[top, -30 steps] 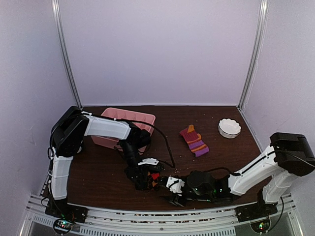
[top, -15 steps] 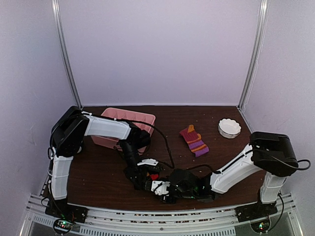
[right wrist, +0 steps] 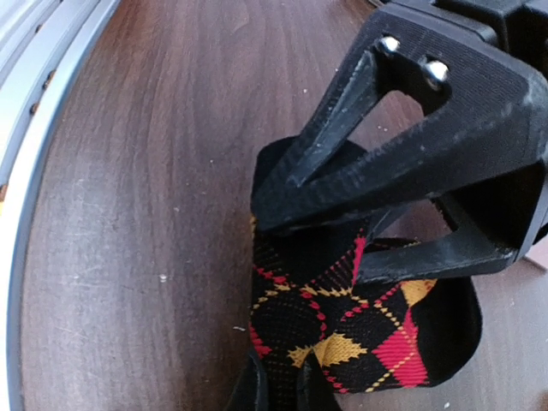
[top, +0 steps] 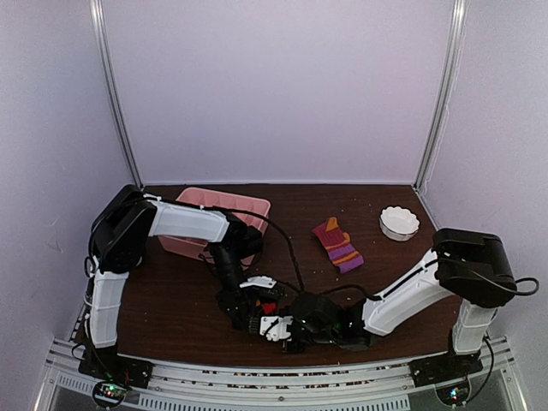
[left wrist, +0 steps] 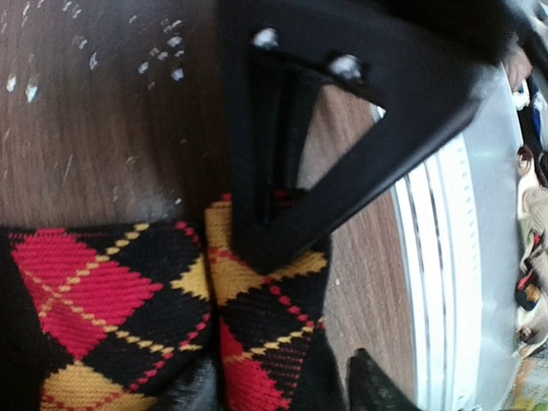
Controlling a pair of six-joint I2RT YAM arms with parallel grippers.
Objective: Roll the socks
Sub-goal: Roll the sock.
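**A:** Where do things stand?

**B:** Both grippers meet at the near edge of the table [top: 171,295], well apart from the tray [top: 224,202]. The striped sock [top: 338,246] lies mid-table, apart from the bowl [top: 399,223], with nothing touching it. The argyle sock [right wrist: 342,334] is the one being worked, down by the front rail.

**A:** And the grips?

**B:** The right gripper [right wrist: 312,244] is clenched on the sock's patterned edge. The left gripper [top: 257,315] has one finger planted on the plain black part. I cannot tell whether it grasps the sock or only pins it.

**A:** How should the roll go?

**B:** I'd use the left as an anchor and turn the pinched edge over in a tight, even curl. Staying low to the wood should stop the layers splaying.

**A:** Materials?

**B:** The tabletop is smooth, dark wood grain with pale specks. The tray is pink and looks rigid, and the bowl is white with a scalloped rim. The knit looks thin, soft and floppy, so it's likely to slip from a shallow pinch. The fingers are hard, black and angular.
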